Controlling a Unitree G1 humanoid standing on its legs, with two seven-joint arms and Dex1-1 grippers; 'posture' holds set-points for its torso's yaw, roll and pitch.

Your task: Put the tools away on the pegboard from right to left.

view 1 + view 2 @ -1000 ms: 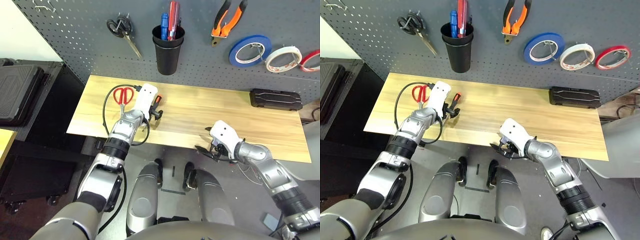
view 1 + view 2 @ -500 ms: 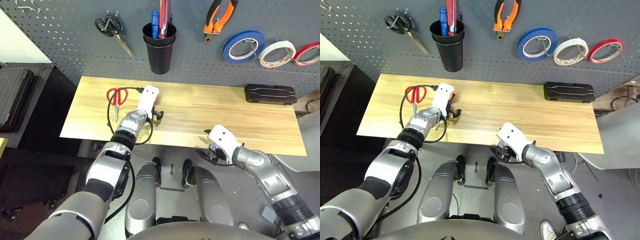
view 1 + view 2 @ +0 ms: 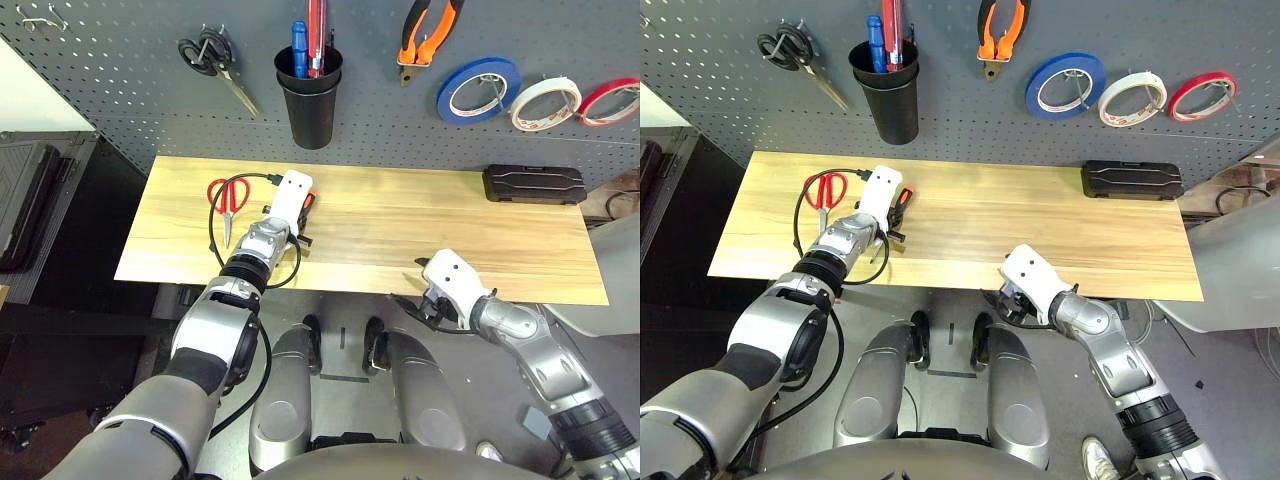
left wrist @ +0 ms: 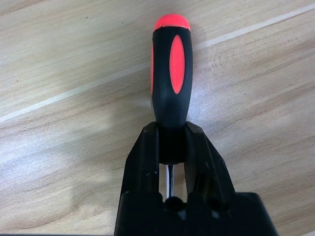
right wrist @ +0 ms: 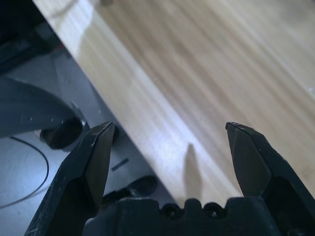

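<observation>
**Left gripper closed on the screwdriver at the table**

Near edge: the right gripper hangs over the table rim, fingers spread wide and empty. Mid-table: the left gripper clamps the lower end of the screwdriver handle, which lies on the wood. Just beside it lie the red-handled scissors. Far: the pegboard carries the pliers and white tape roll.

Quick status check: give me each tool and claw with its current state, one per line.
Thin screwdriver with orange-and-black handle: lying on table, gripped.
Left claw: shut on screwdriver.
Right claw: open, empty.
Red-handled scissors: closed, on table.
Orange-and-black-handled pliers: hung.
White tape roll: hung.
</observation>
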